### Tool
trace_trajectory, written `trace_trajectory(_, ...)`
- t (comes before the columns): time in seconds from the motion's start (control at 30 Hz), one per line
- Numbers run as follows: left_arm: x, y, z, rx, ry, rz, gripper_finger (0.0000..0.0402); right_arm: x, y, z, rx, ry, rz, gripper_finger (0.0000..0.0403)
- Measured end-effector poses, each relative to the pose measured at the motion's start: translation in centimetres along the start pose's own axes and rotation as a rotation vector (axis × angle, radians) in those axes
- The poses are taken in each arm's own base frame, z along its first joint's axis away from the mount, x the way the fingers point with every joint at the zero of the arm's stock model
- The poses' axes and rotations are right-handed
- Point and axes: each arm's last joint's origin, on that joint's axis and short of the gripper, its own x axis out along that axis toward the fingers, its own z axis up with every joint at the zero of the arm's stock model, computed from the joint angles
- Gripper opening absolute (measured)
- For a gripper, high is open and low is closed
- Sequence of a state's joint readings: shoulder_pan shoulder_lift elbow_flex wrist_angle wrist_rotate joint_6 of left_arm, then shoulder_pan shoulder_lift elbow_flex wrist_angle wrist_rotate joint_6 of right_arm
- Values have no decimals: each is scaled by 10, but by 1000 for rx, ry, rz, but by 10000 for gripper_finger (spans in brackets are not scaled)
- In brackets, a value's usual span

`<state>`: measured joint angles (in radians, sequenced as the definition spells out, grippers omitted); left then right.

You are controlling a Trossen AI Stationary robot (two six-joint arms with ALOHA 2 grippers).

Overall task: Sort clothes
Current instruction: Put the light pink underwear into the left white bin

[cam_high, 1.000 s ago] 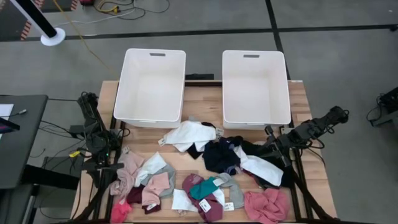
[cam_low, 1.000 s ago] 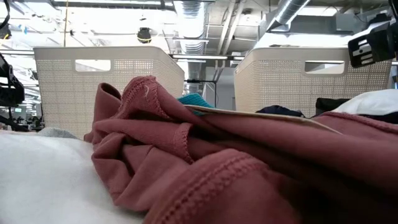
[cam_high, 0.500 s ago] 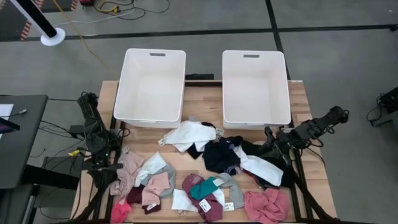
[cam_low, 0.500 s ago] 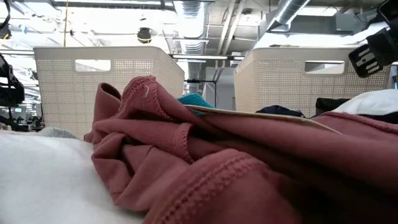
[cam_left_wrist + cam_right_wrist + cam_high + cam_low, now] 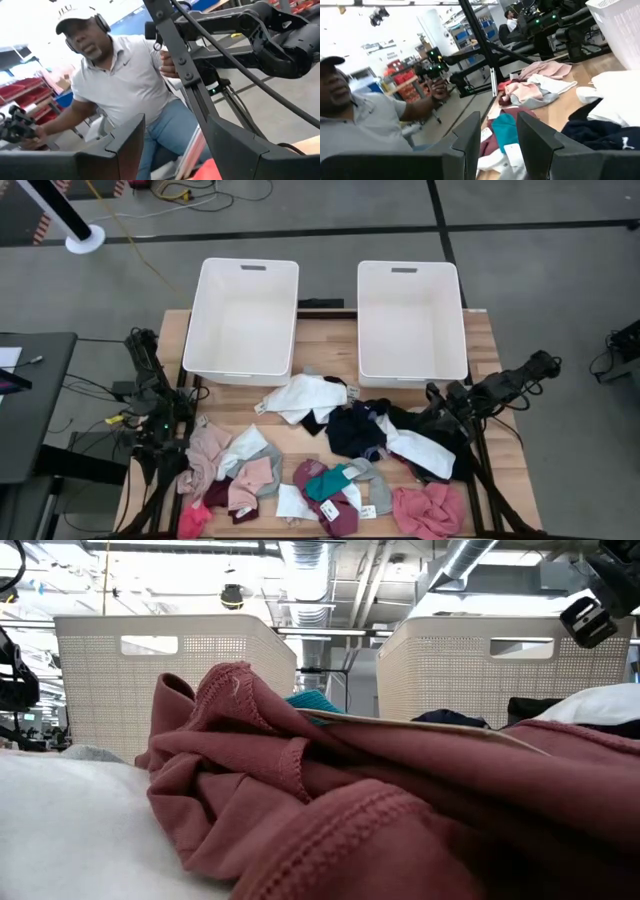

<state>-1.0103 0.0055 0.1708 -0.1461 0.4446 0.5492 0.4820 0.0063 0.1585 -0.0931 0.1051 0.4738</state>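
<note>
We read both bins (image 5: 240, 318) as bare and the clothes (image 5: 330, 450) heaped on the table's near half, so sorting hasn't begun. Left gripper (image 5: 172, 463) hangs by the pile's pink edge, right gripper (image 5: 435, 402) over dark garments; both w/ fingers parted, holding nothing. Only wrist views show a seated person (image 5: 120, 85) beyond the table; low view is mostly blocked by a maroon garment (image 5: 380, 810).

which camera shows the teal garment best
The high view: the teal garment lies in full among the maroon pieces near the table's front edge. The right wrist view shows it closer but past that arm's fingers. The low view catches only a sliver behind maroon fabric. The left wrist view misses it.
</note>
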Motion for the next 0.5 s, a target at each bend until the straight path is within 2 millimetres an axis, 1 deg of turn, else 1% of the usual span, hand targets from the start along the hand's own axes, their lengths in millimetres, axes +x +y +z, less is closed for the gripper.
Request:
trace_trajectory(0.1, 0, 1, 1, 22, -9, 6, 207, 0, 2, 4, 5, -39, 20, 143)
trace_trajectory(0.17, -1, 3, 6, 54, -37, 24, 207, 0, 3, 7, -7, -68, 34, 143)
trace_trajectory(0.23, -1, 6, 8, 16, -46, 74, 207, -1, 4, 9, 0, -86, 43, 143)
trace_trajectory(0.3, -2, 10, 8, -95, -11, 198, 207, -1, 5, 9, -17, -71, 40, 143)
trace_trajectory(0.4, -4, 17, 5, -255, 81, 464, 207, -1, 4, 7, -56, -44, 26, 143)
trace_trajectory(0.47, -6, 20, 3, -292, 117, 593, 207, 0, 4, 6, -91, -53, -20, 143)
trace_trajectory(0.5, -7, 21, 4, -291, 120, 616, 207, 1, 3, 6, -106, -60, -46, 143)
